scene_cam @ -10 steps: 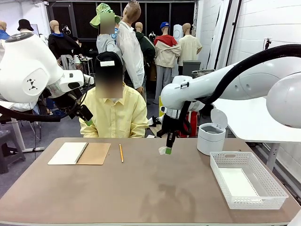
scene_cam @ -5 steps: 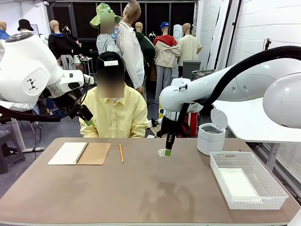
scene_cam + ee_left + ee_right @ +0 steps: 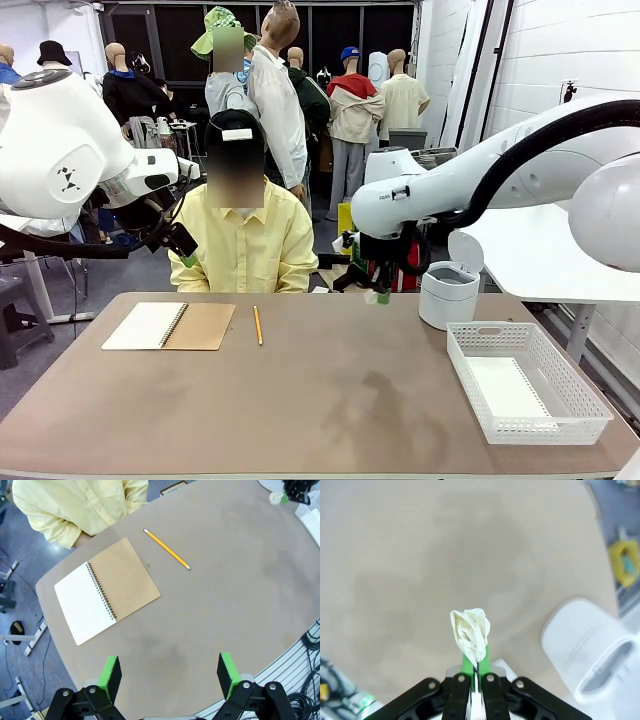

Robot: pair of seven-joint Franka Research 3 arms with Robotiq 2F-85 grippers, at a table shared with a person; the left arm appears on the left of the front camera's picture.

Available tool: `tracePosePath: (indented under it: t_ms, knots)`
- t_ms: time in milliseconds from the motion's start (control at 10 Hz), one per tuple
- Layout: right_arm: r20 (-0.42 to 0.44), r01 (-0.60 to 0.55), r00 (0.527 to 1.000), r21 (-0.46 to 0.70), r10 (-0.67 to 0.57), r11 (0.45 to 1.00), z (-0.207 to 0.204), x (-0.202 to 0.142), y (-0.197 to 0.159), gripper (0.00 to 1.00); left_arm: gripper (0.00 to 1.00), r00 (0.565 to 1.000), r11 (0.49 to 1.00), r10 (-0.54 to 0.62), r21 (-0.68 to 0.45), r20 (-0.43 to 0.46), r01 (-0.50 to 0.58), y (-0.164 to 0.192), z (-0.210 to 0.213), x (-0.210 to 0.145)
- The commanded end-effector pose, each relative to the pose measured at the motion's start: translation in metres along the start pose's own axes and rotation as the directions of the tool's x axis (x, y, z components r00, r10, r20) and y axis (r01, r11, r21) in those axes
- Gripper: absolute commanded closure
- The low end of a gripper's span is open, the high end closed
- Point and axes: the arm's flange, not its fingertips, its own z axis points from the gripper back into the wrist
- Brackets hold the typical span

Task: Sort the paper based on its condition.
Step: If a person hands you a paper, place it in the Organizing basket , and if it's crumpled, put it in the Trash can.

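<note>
- Front view: my right hand (image 3: 379, 293) hangs above the far middle of the desk (image 3: 320, 400), and I can just make out a pale scrap at its tip. The white bin (image 3: 446, 293), lid flipped up, stands just beside it toward my right, and I judge that short sideways gap is what the coming move turns on. Farther right, near the desk's edge, sits the white plastic basket (image 3: 525, 395), a lattice-walled rectangle with a flat sheet (image 3: 505, 387) lying smooth in its bottom.
- Front view, other side: my left hand (image 3: 181, 245) is raised off the desk's left end near the person's shoulder, well apart from the bin, so the right arm is plainly the nearer one. I cannot tell its state here. Below it lie the spiral notebook (image 3: 169, 325), open on a blank page with its brown cover folded out, and a yellow pencil (image 3: 257, 325).
- Left wrist view: the left hand (image 3: 170, 672) has its green pads spread wide with nothing between them, looking down at the matte tan desk, the notebook and the thin pencil lying slantwise.
- Right wrist view: the right hand (image 3: 475, 667) is pinched tight on a crumpled paper ball (image 3: 470, 633), creased and off-white, standing up from the fingertips with its long axis along the fingers. The bin's smooth rounded body shows at lower right of the picture, near but not under the wad.
</note>
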Motion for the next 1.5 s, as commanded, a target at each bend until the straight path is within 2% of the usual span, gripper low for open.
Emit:
tracePosePath:
  t_ms: [0,300,700,1200,1400]
  knots:
    - [-0.107,0.158,0.980,-0.088,-0.167,0.984,0.006,0.001,-0.013,1.00,0.00,1.000,1.000,0.000,-0.002,0.006,0.000,0.001,0.000,0.000]
    - [-0.154,0.277,0.938,-0.210,-0.311,0.938,0.031,-0.010,-0.049,1.00,0.00,1.000,1.000,0.000,-0.002,0.006,0.000,0.001,0.000,0.000]
    - [-0.167,0.342,0.897,-0.328,-0.410,0.881,0.040,-0.020,-0.082,1.00,0.00,1.000,1.000,0.000,-0.002,0.006,0.000,0.001,0.000,0.000]
    - [-0.058,0.325,0.921,-0.435,-0.386,0.840,0.022,-0.027,-0.092,1.00,0.00,1.000,1.000,0.000,-0.002,0.006,0.000,0.001,0.000,0.000]
    - [-0.060,0.342,0.913,-0.429,-0.404,0.836,0.008,-0.029,-0.094,1.00,0.00,1.000,1.000,0.000,-0.002,0.006,0.000,0.001,0.000,0.000]
